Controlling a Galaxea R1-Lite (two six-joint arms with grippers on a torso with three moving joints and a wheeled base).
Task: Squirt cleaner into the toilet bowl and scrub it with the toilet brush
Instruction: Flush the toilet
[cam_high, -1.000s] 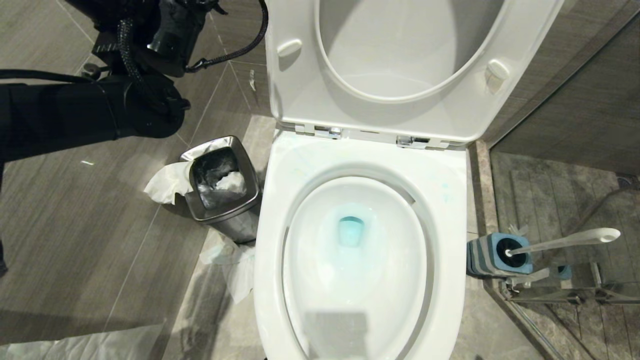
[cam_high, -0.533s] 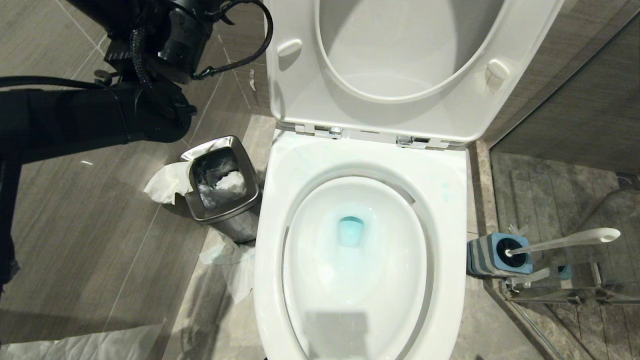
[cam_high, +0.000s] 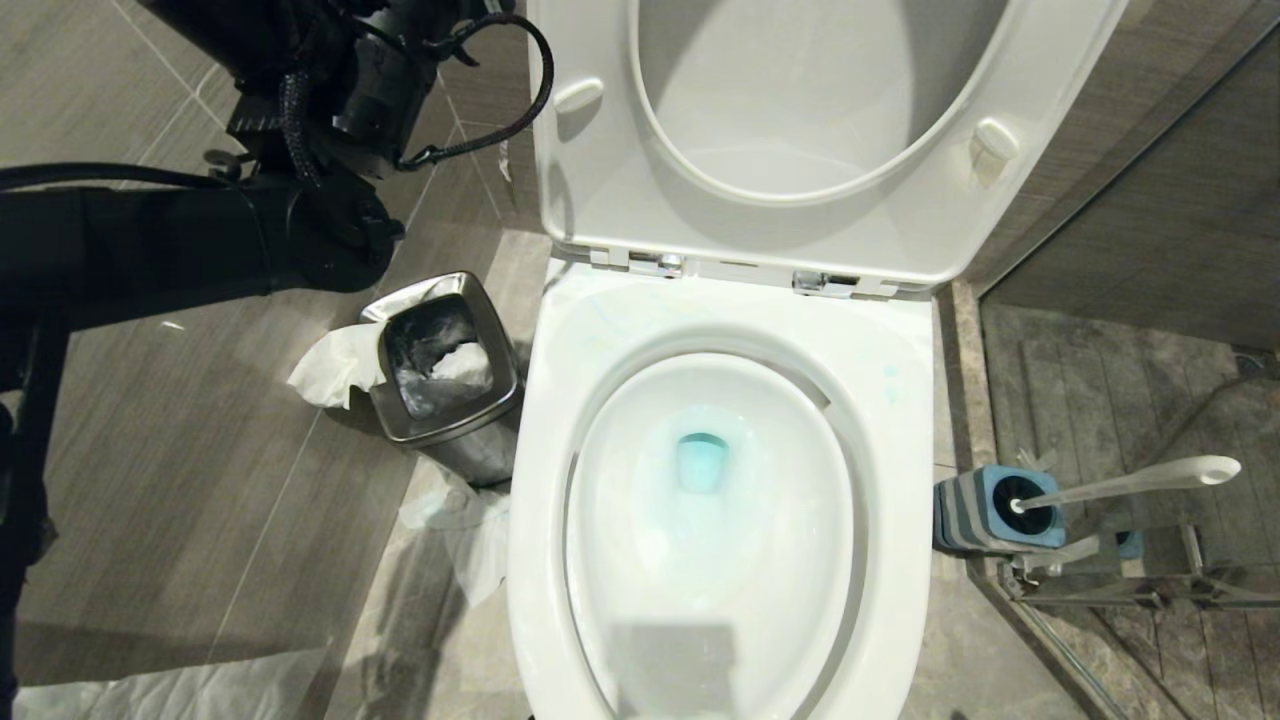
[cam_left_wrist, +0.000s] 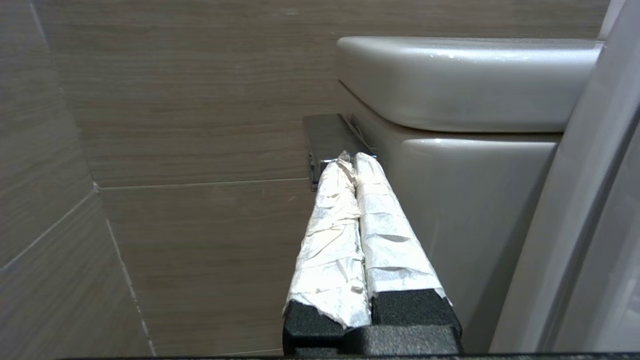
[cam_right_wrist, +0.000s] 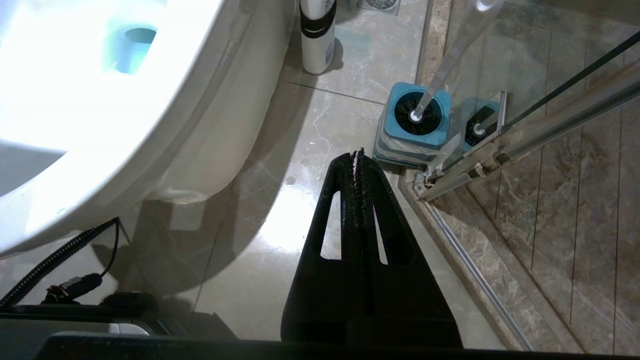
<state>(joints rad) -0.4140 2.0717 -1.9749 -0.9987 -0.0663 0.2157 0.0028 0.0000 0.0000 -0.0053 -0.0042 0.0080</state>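
Your right gripper (cam_right_wrist: 357, 165), clenched empty, hangs nearest the toilet brush (cam_right_wrist: 435, 80), whose handle leans out from its holder (cam_right_wrist: 400, 137) at the floor's glass-door edge beside the toilet bowl (cam_right_wrist: 165, 105); the left gripper (cam_left_wrist: 352, 165), clenched empty, points at the tank (cam_left_wrist: 470, 190).

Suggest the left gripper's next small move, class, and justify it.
Probably press the flush lever: the left gripper, shut, has its tips at that metal lever on the tank's side, while the toilet brush sits back in its holder and the bowl water is blue.
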